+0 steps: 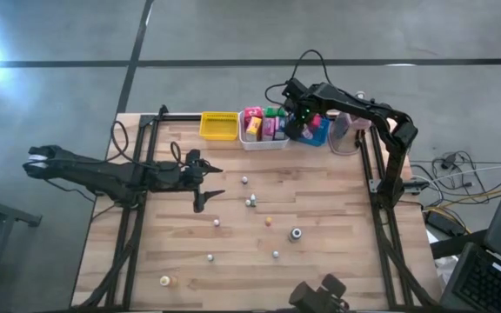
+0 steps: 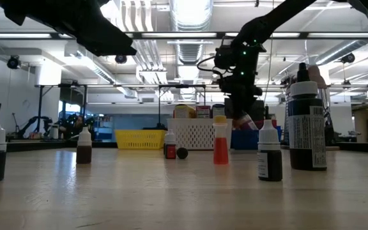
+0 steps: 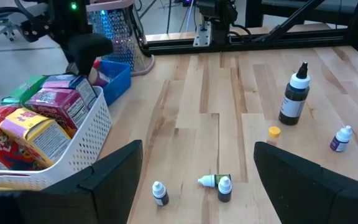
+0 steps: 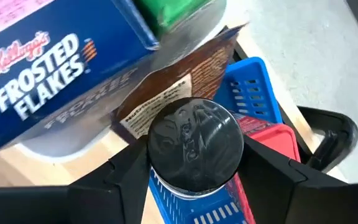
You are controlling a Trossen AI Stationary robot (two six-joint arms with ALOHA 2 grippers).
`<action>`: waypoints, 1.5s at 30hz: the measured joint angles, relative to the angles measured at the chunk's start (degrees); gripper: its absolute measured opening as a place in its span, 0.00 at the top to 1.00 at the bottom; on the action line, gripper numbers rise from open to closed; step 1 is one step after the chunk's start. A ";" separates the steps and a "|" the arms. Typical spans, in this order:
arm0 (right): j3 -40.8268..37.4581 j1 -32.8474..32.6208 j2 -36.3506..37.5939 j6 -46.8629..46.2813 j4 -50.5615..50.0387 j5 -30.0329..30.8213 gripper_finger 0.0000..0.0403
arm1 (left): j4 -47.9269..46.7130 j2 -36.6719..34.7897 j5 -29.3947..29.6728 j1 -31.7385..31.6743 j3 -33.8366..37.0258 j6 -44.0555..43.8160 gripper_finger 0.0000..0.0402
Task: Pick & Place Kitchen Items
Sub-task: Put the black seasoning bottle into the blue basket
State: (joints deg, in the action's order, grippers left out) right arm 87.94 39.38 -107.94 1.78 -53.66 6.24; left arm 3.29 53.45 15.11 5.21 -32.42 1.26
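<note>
My right gripper (image 1: 301,123) hangs over the blue bin (image 1: 318,132) at the table's far edge, shut on a small dark round piece (image 4: 194,146) with a shiny top. A red packet (image 4: 272,140) lies in that bin. The white bin (image 1: 263,137) beside it holds pink, green, yellow and blue packets (image 3: 48,106). The yellow bin (image 1: 218,126) stands to its left. Several small bottles (image 1: 250,202) stand or lie on the table's middle. My left gripper (image 1: 214,184) hovers open at the left, with nothing between its fingers. My right gripper pinches the dark round piece by two opposite sides of its rim (image 4: 156,155), one finger (image 4: 126,171) on each side. The fingers come from above, pointing steeply down. The piece is lifted clear over the blue bin (image 4: 253,93), its round top facing the wrist.
A see-through mesh basket with a pink rim stands right of the blue bin, close to my right arm. A tall dark bottle (image 2: 306,121) and an orange bottle (image 2: 220,144) stand among the small ones. The dark frame rails (image 1: 377,174) run along both table sides.
</note>
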 joint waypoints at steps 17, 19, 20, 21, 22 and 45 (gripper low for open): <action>-6.70 -0.02 7.65 -1.84 2.91 0.00 0.49 | 0.04 0.00 0.00 0.00 0.00 -2.15 0.22; -11.16 -0.02 10.13 -3.68 7.29 0.39 0.49 | 0.03 0.00 0.00 0.00 0.00 -2.19 0.22; -13.50 -0.02 11.44 -4.49 9.88 0.67 0.49 | 0.04 0.00 0.00 0.00 0.00 -2.19 0.22; -15.80 -0.02 12.87 -5.47 12.34 1.12 0.49 | 0.04 0.00 0.00 0.00 0.00 -2.16 0.22; -18.09 -0.02 14.28 -6.67 14.90 1.55 0.50 | 0.04 0.00 0.00 0.00 0.00 -1.98 0.22; -43.89 -0.24 23.13 -14.28 51.69 4.37 0.49 | 1.21 0.00 0.00 0.00 0.00 -2.48 0.22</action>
State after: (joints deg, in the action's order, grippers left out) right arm 44.05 39.13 -84.81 -12.50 -1.97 10.61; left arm 4.50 53.45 15.11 5.21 -32.42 -1.23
